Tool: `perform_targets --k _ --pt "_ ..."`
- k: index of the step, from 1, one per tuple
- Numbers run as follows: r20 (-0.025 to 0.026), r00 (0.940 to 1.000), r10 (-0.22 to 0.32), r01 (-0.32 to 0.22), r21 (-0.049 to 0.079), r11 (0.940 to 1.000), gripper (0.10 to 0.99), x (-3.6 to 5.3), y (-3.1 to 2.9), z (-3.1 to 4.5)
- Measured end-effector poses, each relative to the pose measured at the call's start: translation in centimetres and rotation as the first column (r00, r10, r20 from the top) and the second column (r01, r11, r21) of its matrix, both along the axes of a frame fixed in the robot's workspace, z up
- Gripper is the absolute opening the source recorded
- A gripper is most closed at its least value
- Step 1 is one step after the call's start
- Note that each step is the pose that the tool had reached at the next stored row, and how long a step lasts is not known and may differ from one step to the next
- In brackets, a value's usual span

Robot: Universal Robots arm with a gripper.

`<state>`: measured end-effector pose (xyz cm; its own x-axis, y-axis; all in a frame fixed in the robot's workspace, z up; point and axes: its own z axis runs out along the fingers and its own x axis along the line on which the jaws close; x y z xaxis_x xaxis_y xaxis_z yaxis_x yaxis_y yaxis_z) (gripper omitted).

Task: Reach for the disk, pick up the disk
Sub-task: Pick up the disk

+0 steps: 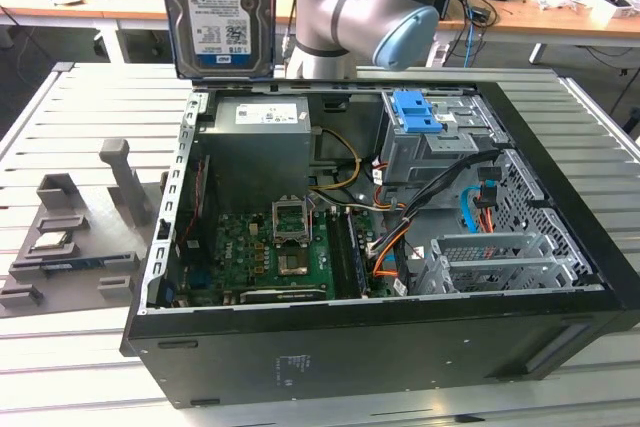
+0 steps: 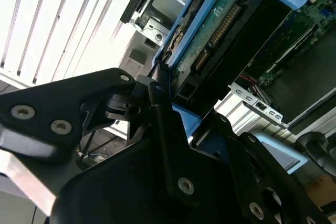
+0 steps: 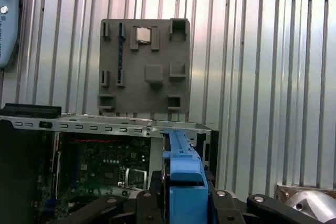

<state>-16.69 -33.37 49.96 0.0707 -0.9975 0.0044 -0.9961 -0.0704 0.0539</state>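
— Reading across from the case's left, where does the work stand?

— Left of the open black metal computer case [image 1: 400, 357] lies a grey plastic fixture plate [image 1: 75, 237] with a small square silver chip [image 1: 50, 242] on it. Above the case's rear left corner hangs the disk [image 1: 222, 12], a flat silver-grey rectangular hard drive with a white-and-blue label, upright and clear of the case. Right of it stands the grey-and-pale-blue robot arm [image 1: 365, 7]. Inside the case, toward its right, sits the blue plastic latch on a grey metal cage [image 1: 418, 112].

— And the black gripper [image 3: 185, 203]?

— In the first wrist view it is clamped on the drive's bright blue side bracket [image 3: 184, 171], one jaw to each side. The second wrist view shows the drive's green circuit board [image 2: 215, 30] running away from the gripper. The pick looks done.

— What makes this hold a good one?

— By these views the pinch sits at one narrow end, with the drive's whole weight hanging beneath it. An even, firm squeeze and a level wrist above the case would guard against the drive pivoting or slipping.
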Motion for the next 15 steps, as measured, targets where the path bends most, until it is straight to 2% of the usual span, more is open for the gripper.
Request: perform_targets --k 3,10,15 --pt "-0.0004 1.0 0.0 0.0 -0.001 1.0 0.369 1.65 0.01 0.0" --pt "-0.0013 1.0 0.0 0.0 -0.002 1.0 0.369 4.47 0.03 0.0" --pt "-0.0021 1.0 0.0 0.0 -0.004 1.0 0.369 7.41 0.05 0.0"
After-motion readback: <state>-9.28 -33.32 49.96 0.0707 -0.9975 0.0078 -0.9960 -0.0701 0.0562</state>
